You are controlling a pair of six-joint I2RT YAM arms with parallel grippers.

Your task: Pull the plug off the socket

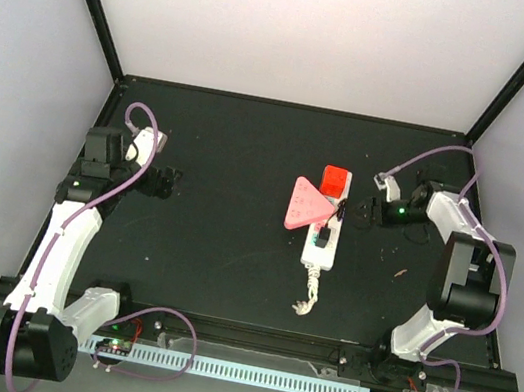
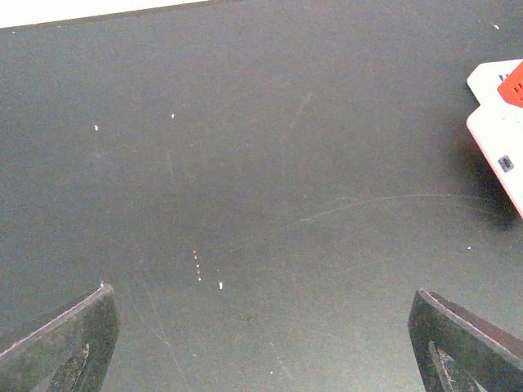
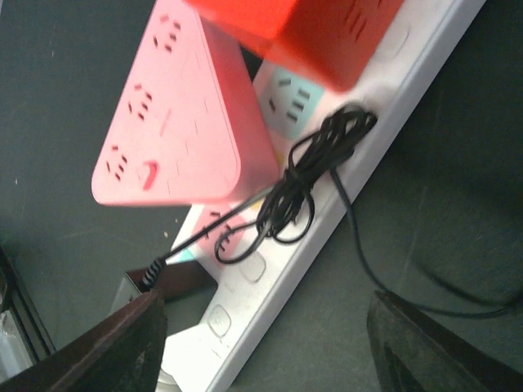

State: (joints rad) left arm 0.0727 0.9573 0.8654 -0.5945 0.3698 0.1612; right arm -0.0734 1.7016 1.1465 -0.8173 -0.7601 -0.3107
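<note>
The socket is a long white power strip (image 1: 323, 239) with pastel outlet faces and a frayed cord stub (image 1: 306, 297) at its near end. A red cube adapter (image 1: 335, 180) and a pink triangular adapter (image 1: 307, 205) sit on its far half. A black plug (image 1: 324, 235) with a coiled black cord is in its middle. My right gripper (image 1: 369, 213) is open just right of the strip. The right wrist view shows the strip (image 3: 282, 261), the pink adapter (image 3: 176, 114), the red cube (image 3: 302, 33), the cord coil (image 3: 315, 184) and the dark plug (image 3: 176, 279) ahead of my open right gripper (image 3: 270, 359). My left gripper (image 1: 168, 183) is open and empty, far left.
The left wrist view shows my open gripper (image 2: 261, 351) over bare black mat, with a white and red edge of the strip's things (image 2: 500, 135) at the far right. A small scrap (image 1: 401, 273) lies on the mat right of the strip. White walls enclose the table.
</note>
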